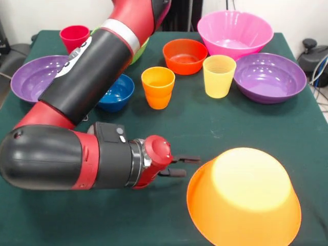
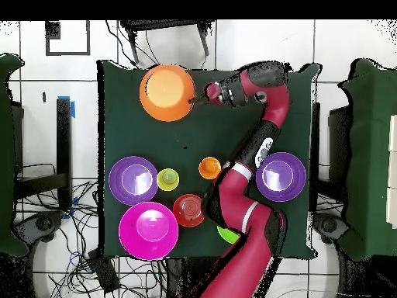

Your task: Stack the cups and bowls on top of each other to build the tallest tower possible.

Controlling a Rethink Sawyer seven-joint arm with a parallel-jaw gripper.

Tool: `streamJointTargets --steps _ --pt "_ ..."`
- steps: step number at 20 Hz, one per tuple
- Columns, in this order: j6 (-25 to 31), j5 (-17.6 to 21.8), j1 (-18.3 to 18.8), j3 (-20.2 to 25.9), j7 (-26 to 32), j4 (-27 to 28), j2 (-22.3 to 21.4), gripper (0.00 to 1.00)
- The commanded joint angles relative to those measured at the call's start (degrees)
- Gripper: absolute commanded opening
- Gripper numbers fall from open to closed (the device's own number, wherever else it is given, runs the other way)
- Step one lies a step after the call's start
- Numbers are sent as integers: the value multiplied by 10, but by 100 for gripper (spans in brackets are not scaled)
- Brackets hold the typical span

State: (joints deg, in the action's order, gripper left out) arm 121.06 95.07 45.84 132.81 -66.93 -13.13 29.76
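Observation:
The big yellow-orange bowl [image 1: 246,197] lies upside down at the table's near right; it also shows in the overhead view [image 2: 167,92]. My gripper [image 1: 190,166] lies level just left of its rim, open and empty, and shows in the overhead view [image 2: 203,95] too. The orange cup [image 1: 158,87], the yellow cup [image 1: 219,76] and the red-pink cup [image 1: 74,37] stand upright. The blue bowl [image 1: 117,92], the orange-red bowl [image 1: 184,55], the pink bowl [image 1: 236,33] and two purple bowls [image 1: 269,77] [image 1: 36,77] sit apart, none stacked. The green bowl [image 1: 141,48] is mostly hidden behind my arm.
My arm [image 1: 87,77] crosses the table's left half from the far side to the near left. The dark green table [image 1: 215,128] has bare cloth between the cups and the yellow-orange bowl. Cables lie on the floor off the right edge.

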Motion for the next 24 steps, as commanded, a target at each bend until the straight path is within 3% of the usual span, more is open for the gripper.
streamJointTargets --steps 1,4,5,8,11,15,19,24 --pt "-94 -4 -13 -128 55 18 -8 100" --pt "-123 -19 -12 -147 44 5 -13 100" --pt "-174 -35 -11 -161 21 -17 -20 100" --pt "-258 -65 0 -209 -24 -65 -25 100" --pt "-298 -85 -1 -225 -21 -71 -25 100" --pt "-326 -100 -18 -237 -16 -55 -30 100" --pt "-322 -90 -36 -264 -20 -48 -55 100" --pt "-337 -72 -49 -338 -81 -77 -102 100"
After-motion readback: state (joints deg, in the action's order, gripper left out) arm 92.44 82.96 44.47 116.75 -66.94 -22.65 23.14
